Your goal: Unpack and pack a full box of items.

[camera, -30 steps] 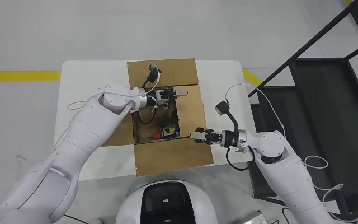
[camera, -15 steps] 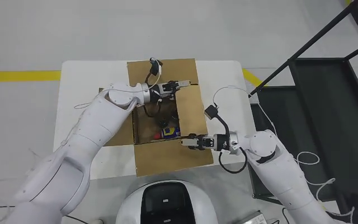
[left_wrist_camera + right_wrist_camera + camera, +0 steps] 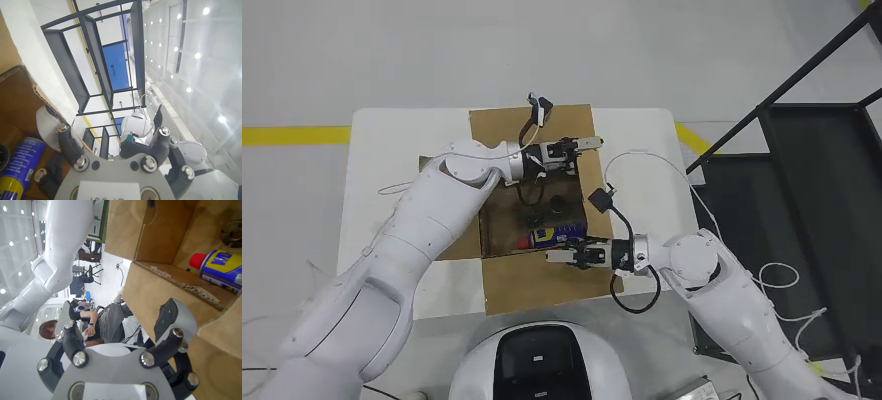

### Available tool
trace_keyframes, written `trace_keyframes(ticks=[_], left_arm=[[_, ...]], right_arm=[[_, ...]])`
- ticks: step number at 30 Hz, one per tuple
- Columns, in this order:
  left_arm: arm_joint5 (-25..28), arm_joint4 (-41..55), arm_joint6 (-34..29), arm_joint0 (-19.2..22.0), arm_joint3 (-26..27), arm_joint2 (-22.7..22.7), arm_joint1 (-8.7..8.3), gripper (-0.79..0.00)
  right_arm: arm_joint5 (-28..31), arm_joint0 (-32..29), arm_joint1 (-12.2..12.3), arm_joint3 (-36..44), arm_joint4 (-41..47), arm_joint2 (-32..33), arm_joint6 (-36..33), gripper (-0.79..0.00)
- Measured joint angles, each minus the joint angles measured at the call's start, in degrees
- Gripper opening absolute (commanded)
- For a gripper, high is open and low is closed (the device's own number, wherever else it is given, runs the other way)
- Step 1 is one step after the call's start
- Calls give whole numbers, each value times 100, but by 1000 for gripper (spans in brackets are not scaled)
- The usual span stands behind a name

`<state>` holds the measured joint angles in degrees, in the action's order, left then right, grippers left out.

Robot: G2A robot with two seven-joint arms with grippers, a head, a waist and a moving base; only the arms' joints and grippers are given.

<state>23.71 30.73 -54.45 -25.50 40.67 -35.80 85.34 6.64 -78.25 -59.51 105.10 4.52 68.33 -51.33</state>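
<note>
Open box (image 3: 542, 285) on desk (image 3: 642, 140), left claw (image 3: 585, 146) wide at its far rim, right claw (image 3: 554, 254) wide at near rim, spray can (image 3: 547, 237) inside.

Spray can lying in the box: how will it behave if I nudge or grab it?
The spray can lies on its side on the floor of the cardboard box, so a sideways nudge would probably roll it. Its glossy round body may slip unless gripped squarely across. It looks like rigid metal, unlikely to squash.
</note>
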Motion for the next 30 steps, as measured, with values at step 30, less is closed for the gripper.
trace_keyframes(ticks=[30], left_arm=[[-25,-965,-1266,-2275,2985,-2802,-1348,0]], right_arm=[[332,-878,-104,-607,359,1154,3752,0]])
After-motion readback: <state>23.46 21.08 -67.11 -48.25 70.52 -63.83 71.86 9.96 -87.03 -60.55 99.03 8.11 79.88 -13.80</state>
